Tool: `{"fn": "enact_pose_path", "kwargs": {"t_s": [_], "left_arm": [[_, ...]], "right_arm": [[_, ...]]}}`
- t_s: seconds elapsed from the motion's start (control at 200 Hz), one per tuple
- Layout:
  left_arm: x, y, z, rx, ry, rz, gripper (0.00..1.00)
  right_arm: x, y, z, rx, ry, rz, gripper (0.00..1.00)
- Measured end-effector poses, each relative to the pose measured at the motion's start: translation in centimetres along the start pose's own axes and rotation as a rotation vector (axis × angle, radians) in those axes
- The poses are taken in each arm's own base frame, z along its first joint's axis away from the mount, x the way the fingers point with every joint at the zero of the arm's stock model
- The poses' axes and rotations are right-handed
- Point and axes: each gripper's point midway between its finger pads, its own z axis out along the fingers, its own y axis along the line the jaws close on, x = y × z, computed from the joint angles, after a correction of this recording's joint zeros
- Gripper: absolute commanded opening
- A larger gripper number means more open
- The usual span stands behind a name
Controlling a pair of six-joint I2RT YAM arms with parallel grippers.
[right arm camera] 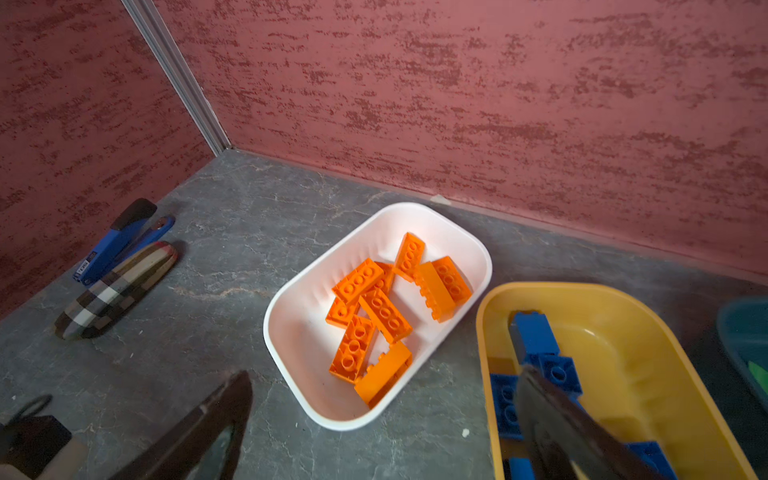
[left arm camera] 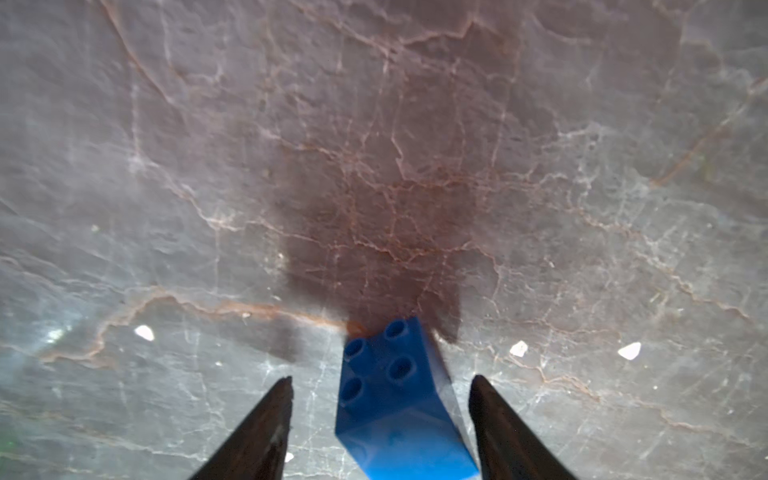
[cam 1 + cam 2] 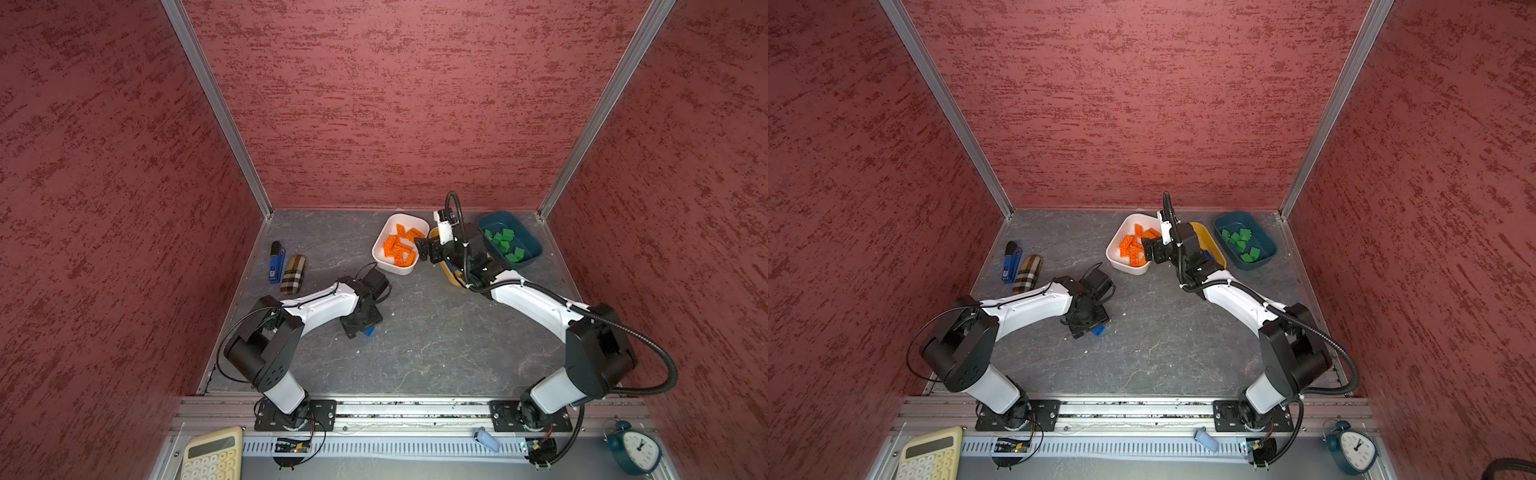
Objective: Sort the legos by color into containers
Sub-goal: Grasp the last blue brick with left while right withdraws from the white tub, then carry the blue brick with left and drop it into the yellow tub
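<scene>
Blue brick (image 2: 390,407) lies lengthwise between the left end effector's (image 2: 382,379) spread fingers (image 2: 257,428), untouched. The yellow tub (image 1: 623,299) sits at the back, right of centre, by the right end effector (image 3: 424,249), also spread.

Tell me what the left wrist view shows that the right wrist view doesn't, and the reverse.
Left wrist only: a chunky blue studded plastic brick on the grey marbled tabletop, between the left gripper's parted fingers, with a gap showing on each side.
Right wrist only: the white plastic tub of flat orange bricks, the mustard yellow tub holding blue bricks, a dark teal tub's edge, the blue-and-black stapler, a plaid case, the red walls, the open right gripper.
Both: the tabletop.
</scene>
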Motion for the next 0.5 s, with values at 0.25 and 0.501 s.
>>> {"fn": "enact_pose_path", "kwargs": {"t_s": [0.25, 0.501], "left_arm": [[0.4, -0.4, 0.5, 0.004, 0.022, 0.003, 0.43], [0.5, -0.7, 0.8, 0.010, 0.026, 0.014, 0.32]], "right_arm": [[3.0, -1.9, -1.3, 0.088, 0.046, 0.044, 0.99], [2.8, -2.9, -2.7, 0.147, 0.019, 0.092, 0.99]]}}
